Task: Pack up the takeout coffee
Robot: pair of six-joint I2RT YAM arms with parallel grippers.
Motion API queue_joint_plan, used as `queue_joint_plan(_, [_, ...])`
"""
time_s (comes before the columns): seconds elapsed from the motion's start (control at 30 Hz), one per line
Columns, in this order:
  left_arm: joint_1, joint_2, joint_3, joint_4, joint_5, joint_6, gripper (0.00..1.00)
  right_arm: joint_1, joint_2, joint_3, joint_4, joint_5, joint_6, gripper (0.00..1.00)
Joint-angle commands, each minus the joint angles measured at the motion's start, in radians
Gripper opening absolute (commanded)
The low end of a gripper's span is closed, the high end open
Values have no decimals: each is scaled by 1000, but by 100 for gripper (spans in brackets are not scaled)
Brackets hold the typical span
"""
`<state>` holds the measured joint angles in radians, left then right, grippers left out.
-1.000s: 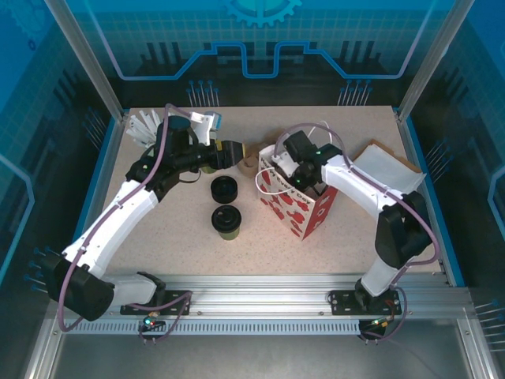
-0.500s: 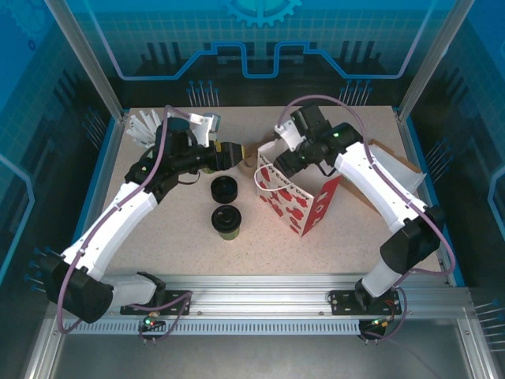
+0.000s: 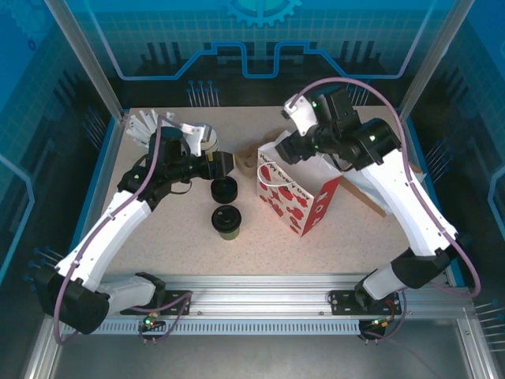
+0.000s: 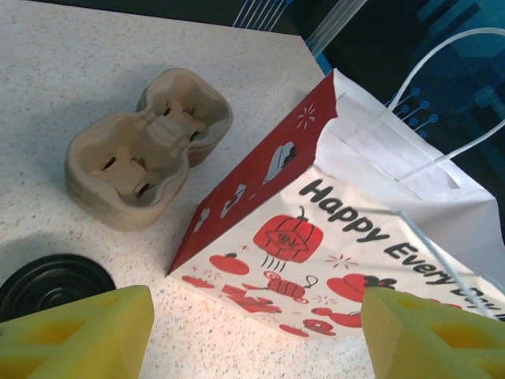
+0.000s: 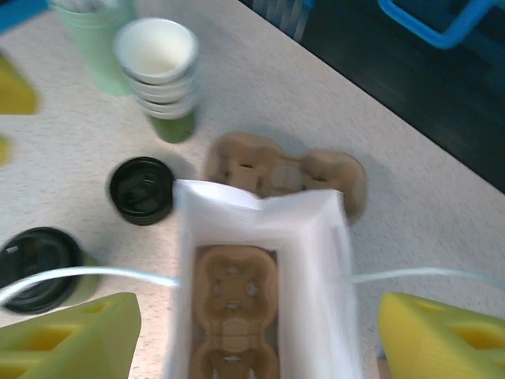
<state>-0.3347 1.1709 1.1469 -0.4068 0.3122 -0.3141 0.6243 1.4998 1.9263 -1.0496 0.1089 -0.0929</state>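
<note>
My left gripper (image 4: 252,339) hung just left of the paper bag (image 4: 316,260), jaws wide apart and empty. My right gripper (image 5: 252,347) hovered above the bag's open mouth, jaws likewise spread, holding nothing. The takeout coffee (image 3: 226,221) stood upright and lidded outside the bag, to its left.

Bag (image 3: 296,197) mouth open upward, way in from above clear. Carrier tray (image 5: 235,312) lies on bag floor. White handle cords (image 5: 95,276) stretch out to either side of mouth, not across it. Spare carrier stack (image 5: 284,170) just behind bag. Lid pile (image 3: 224,189) and takeout coffee (image 3: 226,221) stand left of bag, narrow lane between them and bag wall. Cup stack (image 5: 158,71) further back-left. Left arm (image 3: 126,213) spans left half of table. Table (image 3: 260,253) bare along near edge.
</note>
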Motion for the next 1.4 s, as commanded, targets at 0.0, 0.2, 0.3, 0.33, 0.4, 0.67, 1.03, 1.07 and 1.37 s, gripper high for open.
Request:
queue_joint_plan(0.0, [50,-72,-31,-109,-4,-22,73,143,-13,24,-9,-31,8,80])
queue_joint_plan(0.2, [273,-188,-114,-269,65,-34,79,370,113,28,-18,-4,1,82])
queue_joint_plan(0.3, [367,-219,-169,-281,117,-38,83,425,193,38,-20,-34,10,83])
queue_joint_plan(0.33, [389,-225,-190,-280,125,-39,84,434,223,38,-20,-54,18,84])
queue_joint_plan(0.4, [422,-235,-218,-279,131,-31,87,449,279,47,-34,-67,21,88])
queue_joint_plan(0.67, [474,-254,-288,-251,50,1,96,438,432,35,-57,-44,19,95])
queue_joint_plan(1.03, [475,-240,-292,-216,72,8,98,415,550,77,-117,-35,4,99])
queue_joint_plan(1.07, [474,-240,-294,-214,80,6,97,413,556,82,-121,-28,3,99])
queue_joint_plan(1.37, [475,-238,-296,-203,98,7,97,414,615,131,-157,-5,-13,96])
